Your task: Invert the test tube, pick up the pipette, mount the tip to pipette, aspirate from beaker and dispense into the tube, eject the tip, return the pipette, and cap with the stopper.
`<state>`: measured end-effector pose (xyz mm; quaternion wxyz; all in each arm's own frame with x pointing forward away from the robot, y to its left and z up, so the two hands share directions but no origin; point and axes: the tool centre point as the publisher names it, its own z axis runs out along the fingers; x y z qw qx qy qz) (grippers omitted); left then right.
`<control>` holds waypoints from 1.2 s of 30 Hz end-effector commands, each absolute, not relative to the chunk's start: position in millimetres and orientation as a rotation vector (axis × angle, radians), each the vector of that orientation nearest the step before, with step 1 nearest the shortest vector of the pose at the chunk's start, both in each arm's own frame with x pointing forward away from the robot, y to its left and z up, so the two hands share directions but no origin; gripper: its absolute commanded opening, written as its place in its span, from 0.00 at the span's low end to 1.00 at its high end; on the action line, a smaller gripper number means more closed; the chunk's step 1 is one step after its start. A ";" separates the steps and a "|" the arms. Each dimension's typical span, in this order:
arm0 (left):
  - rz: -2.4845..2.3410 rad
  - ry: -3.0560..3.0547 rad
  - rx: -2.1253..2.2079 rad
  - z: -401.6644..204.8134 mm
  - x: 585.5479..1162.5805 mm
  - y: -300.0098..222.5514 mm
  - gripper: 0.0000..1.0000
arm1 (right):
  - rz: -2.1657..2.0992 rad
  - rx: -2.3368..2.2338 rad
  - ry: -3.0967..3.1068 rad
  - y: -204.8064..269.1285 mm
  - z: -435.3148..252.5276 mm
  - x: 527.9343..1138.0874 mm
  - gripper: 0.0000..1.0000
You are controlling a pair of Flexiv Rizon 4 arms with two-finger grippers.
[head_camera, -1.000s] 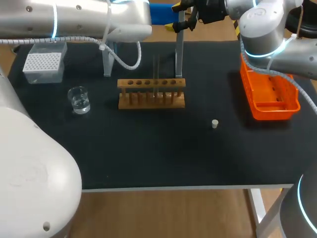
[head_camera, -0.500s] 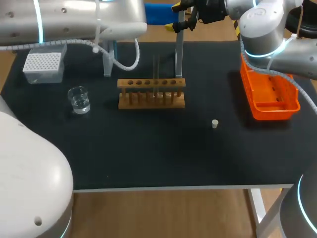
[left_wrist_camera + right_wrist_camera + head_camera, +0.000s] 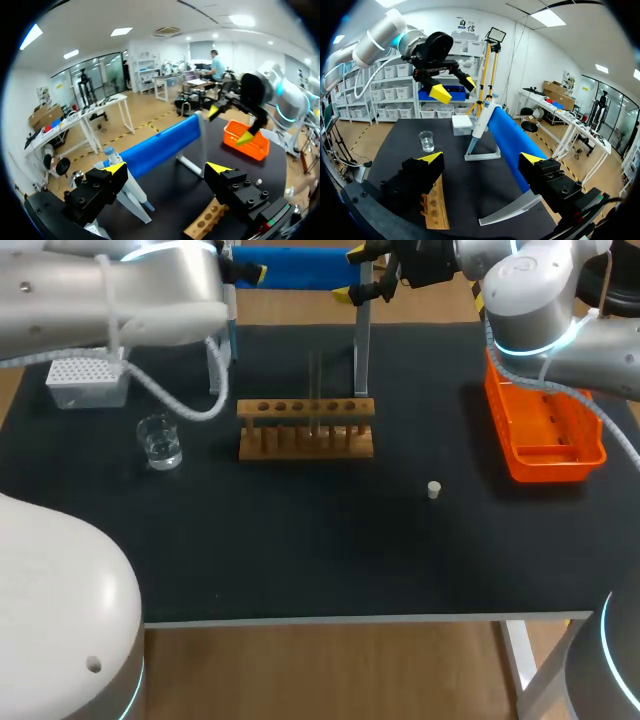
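The wooden rack (image 3: 305, 430) stands mid-table with a thin clear test tube (image 3: 314, 390) upright in it. A white pipette (image 3: 215, 360) leans on the clear stand under a long blue bar (image 3: 295, 265) at the back. To the left are a glass beaker (image 3: 160, 440) and a white tip box (image 3: 85, 375). A small white stopper (image 3: 434, 490) lies right of the rack. My left gripper (image 3: 238, 270) hangs open above the pipette (image 3: 125, 187). My right gripper (image 3: 352, 273) is open over the bar's other end. In the wrist views both the left gripper (image 3: 167, 170) and the right gripper (image 3: 482, 159) are empty.
An orange bin (image 3: 545, 430) sits along the table's right edge. The stand's clear legs (image 3: 360, 350) rise just behind the rack. My left arm crosses above the tip box. The rack (image 3: 436, 205) lies under my right gripper, with the beaker (image 3: 426, 141) beyond it.
My left arm has swung left, uncovering the blue bar; its gripper now shows above the pipette. The right arm has not moved.
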<state>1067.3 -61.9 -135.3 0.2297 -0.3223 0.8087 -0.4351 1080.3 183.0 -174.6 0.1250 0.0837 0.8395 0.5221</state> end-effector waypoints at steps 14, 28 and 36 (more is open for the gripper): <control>-1.601 2.369 -0.409 -140.4 1007.2 -63.2 1.00 | 1.518 0.244 2.449 182.8 -173.9 1080.5 1.00; -1.601 2.369 -0.409 -140.4 1007.2 -63.2 1.00 | 1.518 0.244 2.449 182.8 -173.9 1080.5 1.00; -1.584 2.404 -0.363 -146.7 976.4 -67.8 1.00 | 1.518 0.244 2.449 182.8 -173.9 1080.5 1.00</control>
